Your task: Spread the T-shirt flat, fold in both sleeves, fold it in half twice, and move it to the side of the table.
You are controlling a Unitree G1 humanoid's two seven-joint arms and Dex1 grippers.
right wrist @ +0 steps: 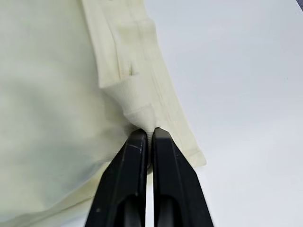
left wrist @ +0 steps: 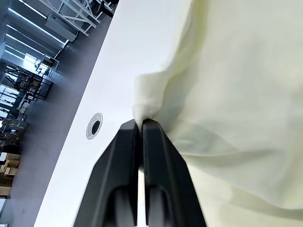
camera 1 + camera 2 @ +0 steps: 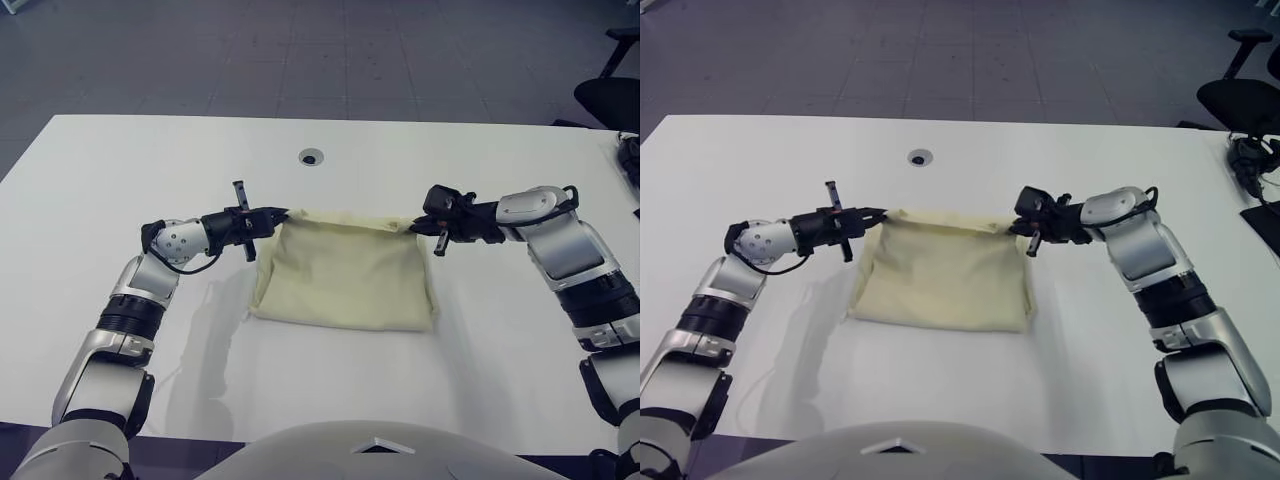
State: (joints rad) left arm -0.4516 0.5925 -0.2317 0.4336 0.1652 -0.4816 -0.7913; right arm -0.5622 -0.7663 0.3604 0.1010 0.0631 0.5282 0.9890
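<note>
T-shirt (image 3: 345, 275), pale yellow and folded into a rough square, lay near the middle of the white table (image 3: 120, 170), its far edge drawn taut between the two grippers. The left gripper (image 3: 281, 214) was clamped tight on the far left corner and the right gripper (image 3: 412, 227) pinched the far right corner, a small pucker of cloth bunching at each pair of black fingers (image 1: 135, 156). Its near edge rested flat on the table, softly wrinkled.

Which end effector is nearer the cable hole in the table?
The left end effector, shut on the T-shirt's far-left corner; the right end effector pinches the other far corner, farther from the hole.
</note>
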